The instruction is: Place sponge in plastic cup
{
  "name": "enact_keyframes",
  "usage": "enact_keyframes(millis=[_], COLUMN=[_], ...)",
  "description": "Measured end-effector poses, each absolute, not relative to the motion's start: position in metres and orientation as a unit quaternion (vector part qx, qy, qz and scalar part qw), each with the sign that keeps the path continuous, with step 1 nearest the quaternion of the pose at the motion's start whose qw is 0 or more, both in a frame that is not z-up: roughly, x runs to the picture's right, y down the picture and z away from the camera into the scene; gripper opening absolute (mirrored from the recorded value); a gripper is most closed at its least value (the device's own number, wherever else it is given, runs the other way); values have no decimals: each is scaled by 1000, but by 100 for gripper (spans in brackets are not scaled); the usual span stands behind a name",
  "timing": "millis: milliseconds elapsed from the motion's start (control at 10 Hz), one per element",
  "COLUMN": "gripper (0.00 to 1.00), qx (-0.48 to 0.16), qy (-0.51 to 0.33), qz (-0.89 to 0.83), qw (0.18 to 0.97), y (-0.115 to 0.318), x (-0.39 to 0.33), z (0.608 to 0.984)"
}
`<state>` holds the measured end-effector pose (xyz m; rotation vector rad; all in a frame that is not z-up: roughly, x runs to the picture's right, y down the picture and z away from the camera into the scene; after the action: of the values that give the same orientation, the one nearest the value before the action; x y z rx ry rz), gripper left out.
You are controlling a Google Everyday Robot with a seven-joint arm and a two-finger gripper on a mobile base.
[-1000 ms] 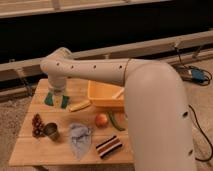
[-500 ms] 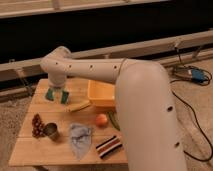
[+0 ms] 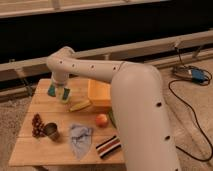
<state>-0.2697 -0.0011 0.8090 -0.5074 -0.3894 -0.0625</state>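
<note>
Reach brings the pincer [image 3: 59,92] over the counter's [image 3: 35,152] far left part, right at a pale cup [image 3: 64,93] and a greenish piece, perhaps the sponge [image 3: 52,91]; its grip cannot be told.

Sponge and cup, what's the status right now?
End effector over table's back left. Teal sponge and clear cup right at it. Banana just beside; nothing blocking.
</note>
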Motion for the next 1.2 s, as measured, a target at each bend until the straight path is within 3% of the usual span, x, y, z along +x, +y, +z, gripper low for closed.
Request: enact_keyframes(millis=[900,1200], gripper=[1,27], qx=[-231,-224], qy=[-187,-183], qz=[-51,-50], qw=[953,956], y=[-23,-27], x=[-294,-301], z=[856,860])
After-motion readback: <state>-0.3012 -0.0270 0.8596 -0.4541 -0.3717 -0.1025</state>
